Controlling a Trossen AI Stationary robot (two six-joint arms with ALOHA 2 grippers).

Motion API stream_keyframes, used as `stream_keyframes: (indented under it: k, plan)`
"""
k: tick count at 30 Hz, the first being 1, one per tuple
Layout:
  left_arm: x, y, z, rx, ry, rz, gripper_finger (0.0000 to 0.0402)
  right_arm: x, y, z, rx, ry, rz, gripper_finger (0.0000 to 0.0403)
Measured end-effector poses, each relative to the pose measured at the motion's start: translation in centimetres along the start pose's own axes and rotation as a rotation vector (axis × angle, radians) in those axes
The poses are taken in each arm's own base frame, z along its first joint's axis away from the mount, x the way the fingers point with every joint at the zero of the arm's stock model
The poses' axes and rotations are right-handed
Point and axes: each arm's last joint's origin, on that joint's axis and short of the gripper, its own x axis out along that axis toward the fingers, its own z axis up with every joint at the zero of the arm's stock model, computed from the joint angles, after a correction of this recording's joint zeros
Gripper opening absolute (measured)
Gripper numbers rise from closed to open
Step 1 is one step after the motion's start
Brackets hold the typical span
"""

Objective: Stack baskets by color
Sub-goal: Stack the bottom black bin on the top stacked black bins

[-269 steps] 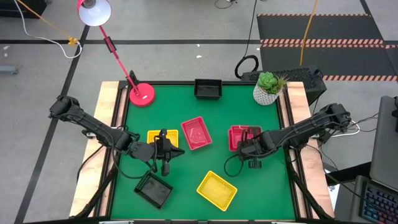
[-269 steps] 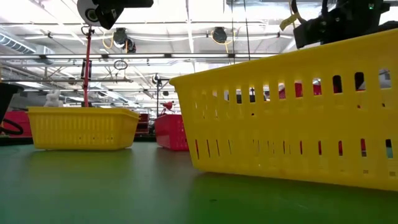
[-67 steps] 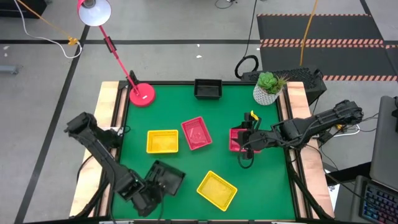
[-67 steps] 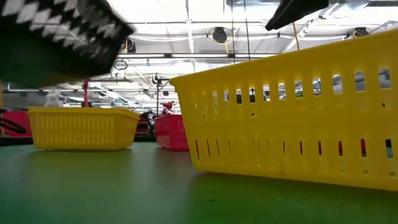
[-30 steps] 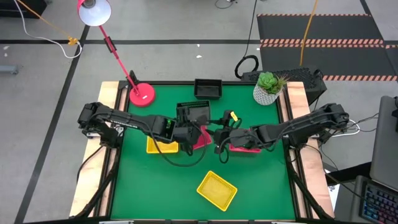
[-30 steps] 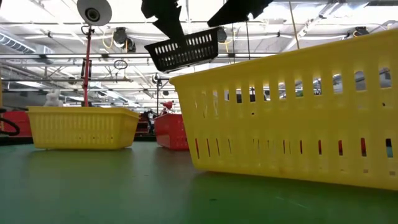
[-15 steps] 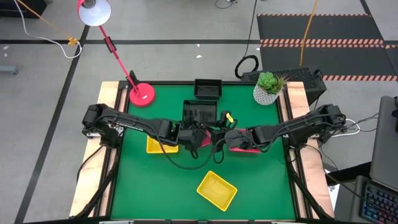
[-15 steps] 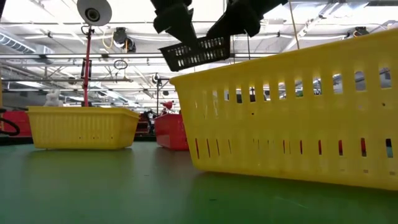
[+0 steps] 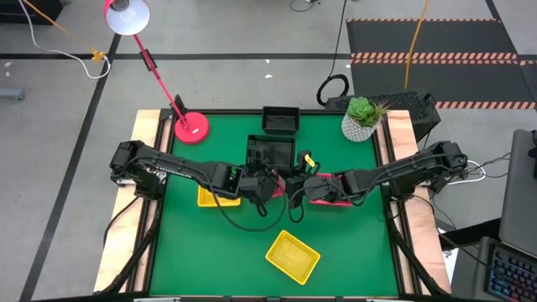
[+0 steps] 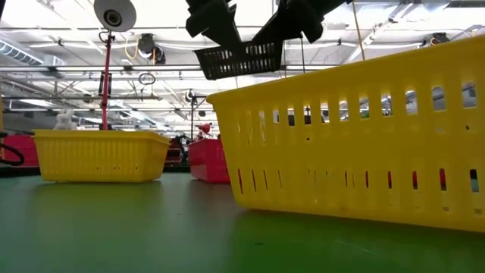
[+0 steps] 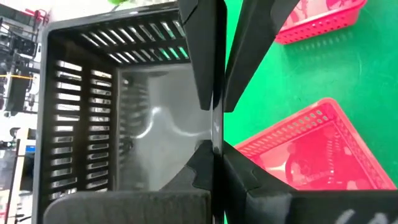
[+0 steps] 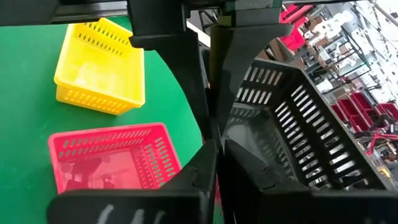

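Here, both arms meet over the middle of the green counter [image 9: 352, 243], sharing one black basket [image 9: 270, 152] that hangs in the air above it, clear of the surface in the low view. The left pincer [image 9: 267, 179] is pressed tight onto the rim of this basket, its wall caught between the two dark fingers [image 11: 208, 56]. The right pincer [image 9: 294, 178] sits just beside it on the same rim, its fingers [image 12: 186, 74] drawn in on either side of the basket wall. A second black basket [image 9: 280, 120] rests at the far edge of the counter. A red-pink basket [image 12: 109, 155] lies on the counter beneath the two pincers, and another red-pink basket [image 9: 331, 191] lies under the right arm. One yellow basket [image 9: 216, 195] lies under the left arm, and another yellow basket [image 9: 292, 256] sits near the front edge, well apart from the rest. A white plant pot [image 9: 362, 122] stands at the far right corner, and a red lamp [image 9: 191, 127] at the far left.
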Motion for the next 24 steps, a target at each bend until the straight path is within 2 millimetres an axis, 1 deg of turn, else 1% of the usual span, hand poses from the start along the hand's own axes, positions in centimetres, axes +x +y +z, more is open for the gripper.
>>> stream_keyframes:
  k: [8,11,15,21,23,24]
  plan:
    - [-0.35,-0.22,0.46,-0.011,-0.04,-0.006,0.0008,0.09,0.09,-0.24,-0.02,0.021,-0.004,0.0068]
    - [-0.55,-0.42,0.59,0.003,-0.05,-0.006,0.0008,0.09,0.09,-0.23,-0.02,0.021,-0.004,0.0074]
    - [-0.57,-0.39,0.63,0.008,-0.053,-0.002,0.0008,0.09,0.08,-0.2,-0.018,0.017,-0.003,0.006]
    - [-0.63,-0.29,0.69,0.002,-0.058,0.001,0.0009,0.09,0.11,-0.19,-0.018,0.014,0.002,0.0008]
    - [-0.64,-0.29,0.7,-0.007,-0.059,0.002,0.0018,0.09,0.11,-0.19,-0.018,0.013,0.002,0.0006]
    - [-0.64,-0.28,0.73,-0.015,-0.062,0.001,0.0029,0.09,0.11,-0.19,-0.018,0.013,0.001,0.0008]
